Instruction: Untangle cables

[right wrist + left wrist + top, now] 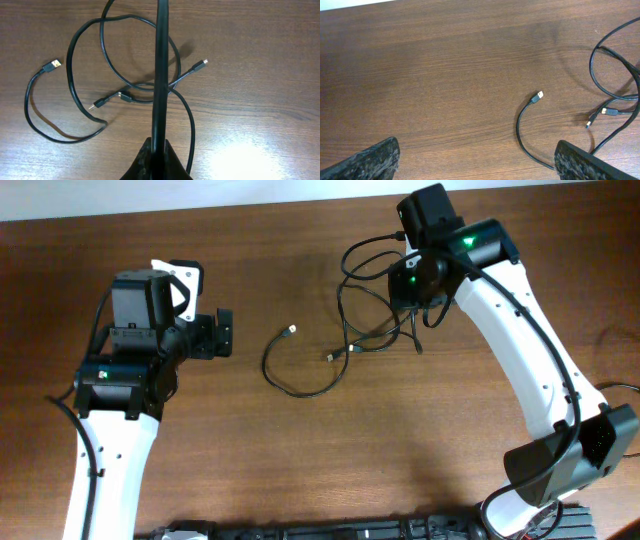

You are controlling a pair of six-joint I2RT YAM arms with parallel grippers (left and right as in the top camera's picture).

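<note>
Starting at 9 o'clock in the overhead view: holding the left gripper (225, 332) spread as wide as possible, gripping nothing, aiming toward 3 o'clock over the brown wooden table (300, 470). Appearing in the left wrist view as two dark fingertips (370, 160) in the lower corners, with wood grain and a curving black cable between them.

Moving rightward: finding several thin black flexible cables (352, 348) with small plug ends, lying on the wood just right of centre, well apart from the left gripper. Spreading in loose loops rather than bunching into a tight knot, and crossing one another near the middle. Stretching overall from a single open loop at 8 o'clock up toward 2 o'clock. Ending that loop in a silver-tipped flat plug (291, 331) pointing toward 1 o'clock.

Catching in the left wrist view only the near loop of the cables (518, 127) and two small plugs (604, 111) at 3 o'clock. Laying out in the right wrist view the overlapping loops of the cables (69, 75) from 9 o'clock across to centre.

Finishing at 2 o'clock overhead: pinching one strand with the right gripper (415, 285), largely hidden there beneath its own wrist. Showing in the right wrist view the right gripper (154, 147) at 6 o'clock, jaws clamped tight together on the strand (161, 75), running straight toward 12 o'clock in front of the loops.
</note>
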